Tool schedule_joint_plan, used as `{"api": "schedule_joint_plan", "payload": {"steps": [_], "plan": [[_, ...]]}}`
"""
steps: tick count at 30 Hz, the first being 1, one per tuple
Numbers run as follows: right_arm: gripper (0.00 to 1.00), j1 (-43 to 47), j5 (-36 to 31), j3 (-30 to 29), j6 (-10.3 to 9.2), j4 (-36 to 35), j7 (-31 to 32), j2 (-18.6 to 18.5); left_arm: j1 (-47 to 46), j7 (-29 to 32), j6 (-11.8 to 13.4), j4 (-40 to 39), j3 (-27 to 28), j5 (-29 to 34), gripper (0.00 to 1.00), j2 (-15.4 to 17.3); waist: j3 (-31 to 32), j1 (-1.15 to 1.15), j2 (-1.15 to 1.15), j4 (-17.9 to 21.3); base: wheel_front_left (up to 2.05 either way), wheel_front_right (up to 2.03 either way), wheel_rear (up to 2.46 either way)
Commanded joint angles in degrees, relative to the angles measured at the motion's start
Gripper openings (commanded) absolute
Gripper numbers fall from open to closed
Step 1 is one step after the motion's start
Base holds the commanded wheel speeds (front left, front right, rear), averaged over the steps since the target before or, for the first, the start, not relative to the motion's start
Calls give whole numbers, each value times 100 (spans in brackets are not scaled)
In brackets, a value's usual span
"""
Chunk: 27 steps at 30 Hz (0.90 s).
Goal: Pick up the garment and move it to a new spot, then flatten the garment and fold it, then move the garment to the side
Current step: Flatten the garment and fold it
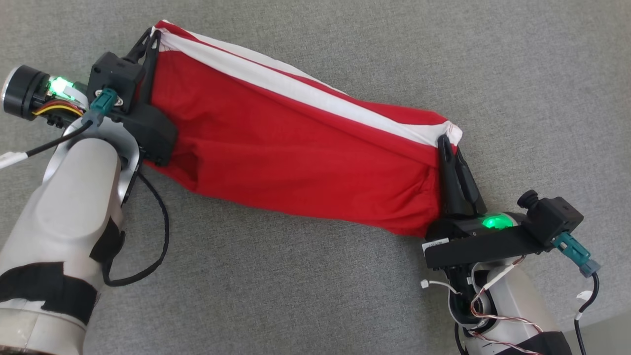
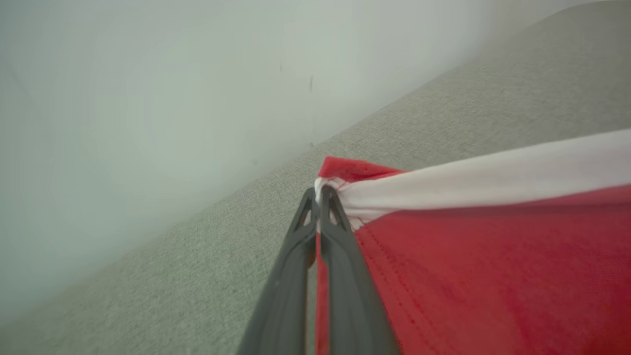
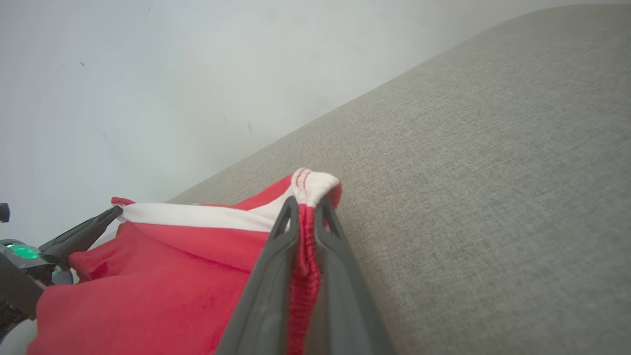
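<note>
A grey woven fabric surface (image 1: 315,305) spreads under everything, and in the wrist views it meets a pale blank wall (image 2: 148,98). One red knit garment with a white band along its upper edge (image 1: 296,148) is stretched taut above the surface, running from 10 o'clock to 3 o'clock in the head view, its red body sagging toward 6 o'clock. Two pale forearms, left (image 1: 69,217) and right (image 1: 512,301), rise from 8 and 5 o'clock, each wrapped in black tape.

The left gripper (image 1: 150,37) is clamped tight on the garment's corner at 10 o'clock, white hem bunched at its tips (image 2: 319,195). The right gripper (image 1: 449,145) pinches the opposite corner at 3 o'clock, red cloth squeezed between its fingers (image 3: 305,204).

One black cable (image 1: 157,236) loops at 8 o'clock. Two teal connectors (image 1: 101,106) (image 1: 574,251) and two green lights (image 1: 58,85) (image 1: 495,221) sit on the wrists. One small white label (image 1: 436,243) on the right wrist carries print too small to read.
</note>
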<state>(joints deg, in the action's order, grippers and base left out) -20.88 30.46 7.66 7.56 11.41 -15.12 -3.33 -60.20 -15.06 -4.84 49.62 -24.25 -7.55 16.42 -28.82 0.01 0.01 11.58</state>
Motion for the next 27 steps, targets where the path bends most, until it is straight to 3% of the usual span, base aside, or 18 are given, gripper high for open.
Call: {"api": "schedule_joint_plan", "payload": {"steps": [1,3,4,5,6,7,20,27], "plan": [[0,-49,-45,-42,-15,3,-2,22,-84,-18,16,62,30,3,0,19,-25,-1,-1,22,0,0,0],[0,-74,-159,-81,-15,-16,-2,33,-117,-17,28,95,61,22,0,-42,-48,-1,-1,13,0,0,0],[0,-69,-214,-105,-15,-13,-2,37,-107,-17,44,84,84,-2,7,-74,-51,-1,-1,6,0,0,0],[46,-59,-299,-134,-15,-6,-2,38,-86,-18,51,68,99,-1,57,-101,-51,-1,-1,-5,0,0,0],[91,-54,-404,-170,-15,-25,-2,39,-35,-17,59,94,130,-42,100,-144,-40,-1,-1,-18,0,0,0],[100,-36,-495,-205,-15,-43,-2,40,-5,-18,60,66,146,-56,100,-170,-29,-1,-1,-30,0,0,0],[100,418,-1169,-910,-15,-267,-1,51,628,-18,41,-521,788,-429,100,-598,481,-1,-1,-300,0,0,0],[100,615,-1079,-1109,-15,-215,-1,51,1020,-18,-130,200,1161,-981,100,-936,688,-1,-1,-341,0,0,0]]}}
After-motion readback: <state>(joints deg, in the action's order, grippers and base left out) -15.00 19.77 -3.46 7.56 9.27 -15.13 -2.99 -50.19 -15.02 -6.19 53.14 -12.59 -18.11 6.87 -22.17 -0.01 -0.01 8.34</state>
